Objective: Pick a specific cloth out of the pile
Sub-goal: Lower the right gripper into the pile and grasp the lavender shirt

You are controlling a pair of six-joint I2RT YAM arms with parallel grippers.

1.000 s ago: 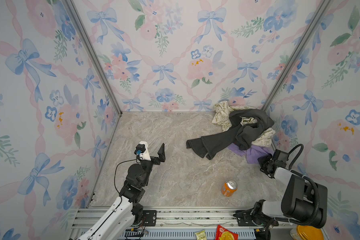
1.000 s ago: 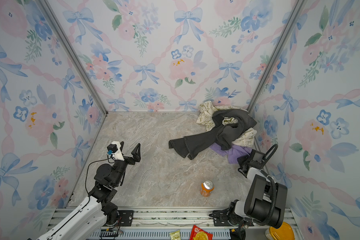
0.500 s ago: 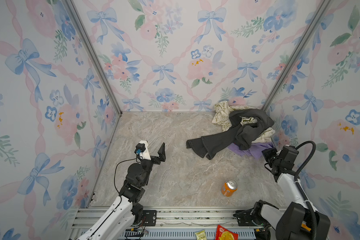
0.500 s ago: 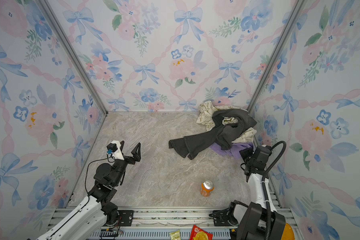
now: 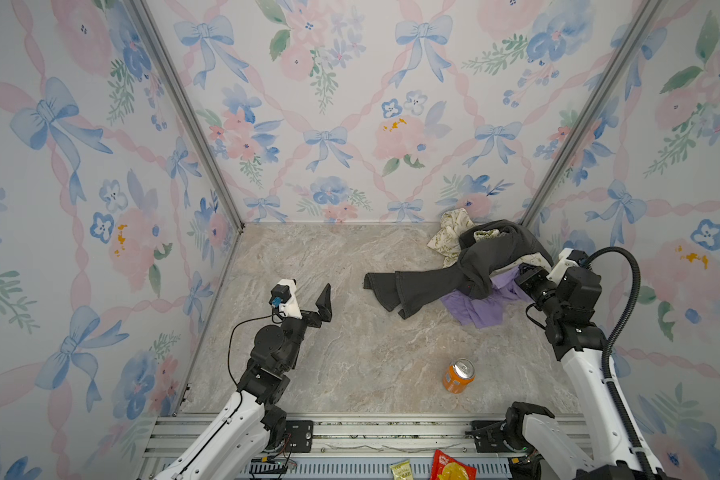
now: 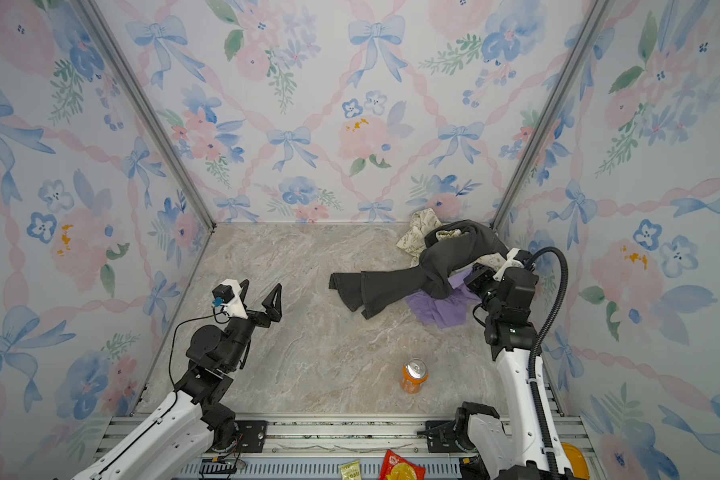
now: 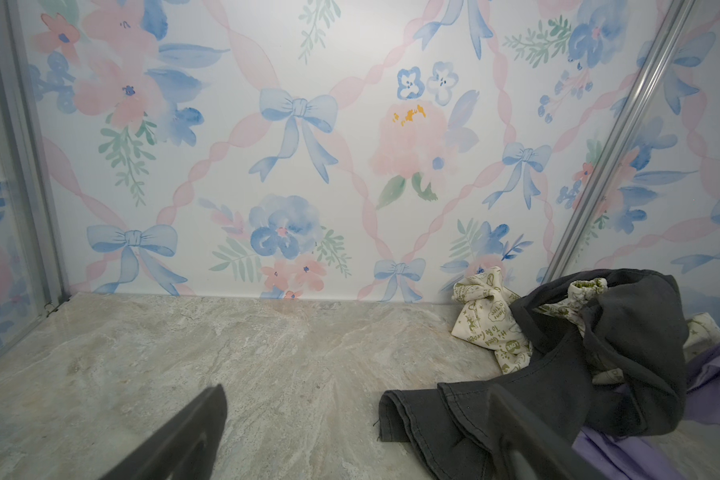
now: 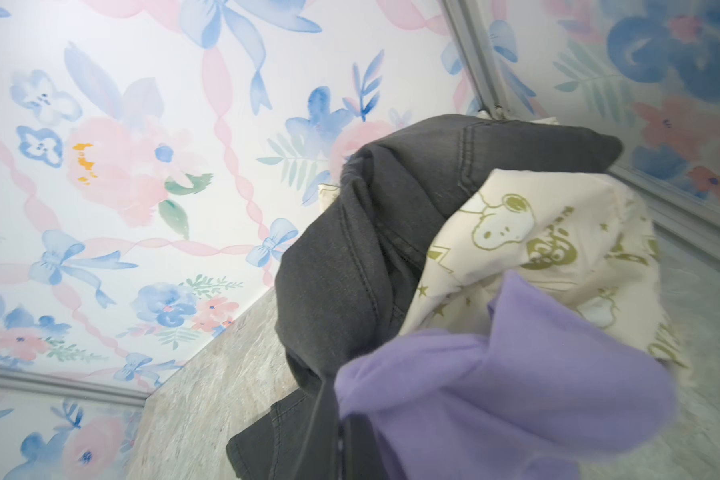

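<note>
Lavender cloth [image 5: 481, 309] lay at the near edge of the pile [image 5: 499, 249] by the far right corner, partly pinned beneath the dark grey trousers [image 5: 441, 286]. Nearest, 2 snack packets [image 5: 449, 469] sat by the rail, out of play. 1 orange can [image 5: 458, 376] stood upright, nearer than the cloth and apart from it; trailing fabric could have tipped it on a pull toward the base. Of 2 claws, the left gripper [image 6: 260, 296] hung wide open over bare floor, well apart from the pile. The right gripper [image 5: 521, 277] was closed on a bunched fold of the cloth. That small bite might have slipped, or dragged the 1 pair of trousers along. Farthest, cream printed cloth [image 5: 447, 243] showed in 3 patches; how many pieces, I could not tell.
</note>
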